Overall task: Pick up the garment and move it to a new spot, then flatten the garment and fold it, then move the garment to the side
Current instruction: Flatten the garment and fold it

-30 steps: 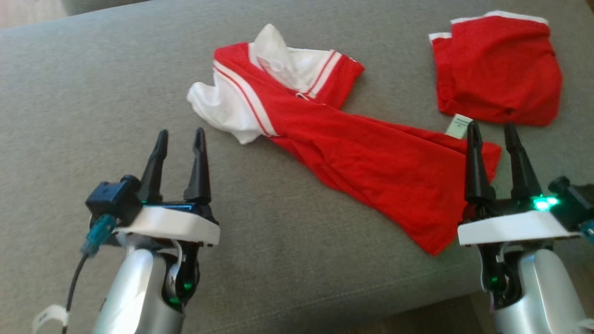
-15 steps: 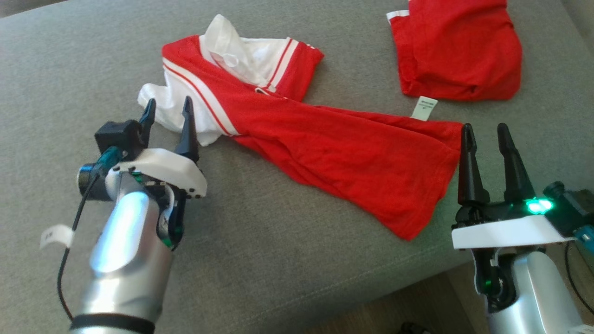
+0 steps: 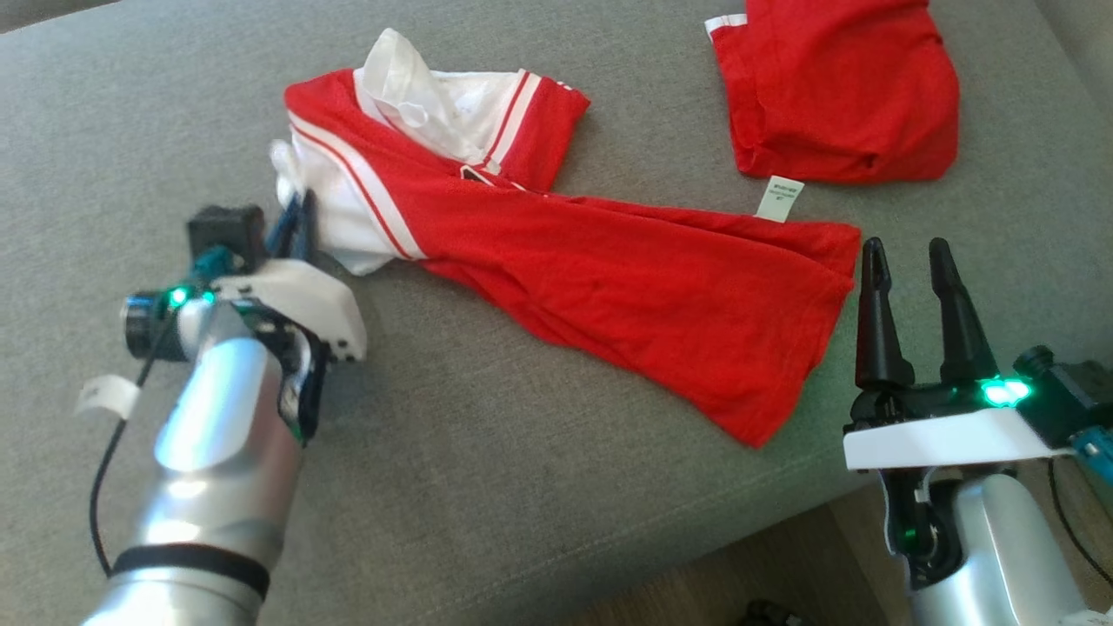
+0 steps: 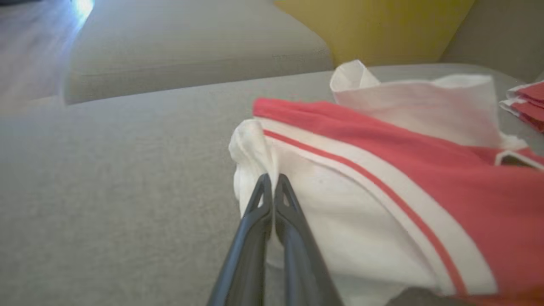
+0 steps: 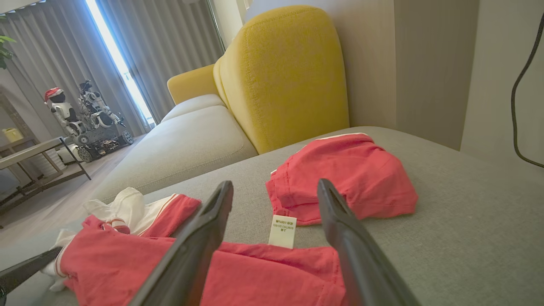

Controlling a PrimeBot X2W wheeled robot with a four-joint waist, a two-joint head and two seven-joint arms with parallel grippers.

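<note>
left gripper point(image 4: 270, 179): fingers pinched tight on the garment point(image 3: 609, 287), right at its white sleeve end | right gripper point(image 3: 904, 248): fingers spread wide, holding nothing, red hem just off its left fingertip | garment sprawled between both finger pairs on the grey cushion point(image 3: 522, 487)

A grey sofa seat point(image 3: 539, 487) carries a crumpled red cloth point(image 3: 843, 96) with white trim near its far right corner. A yellow backrest point(image 5: 289, 76) stands behind it, grey curtains point(image 5: 170, 46) hang beyond, and a black cable point(image 5: 513, 102) runs down the wall.
</note>
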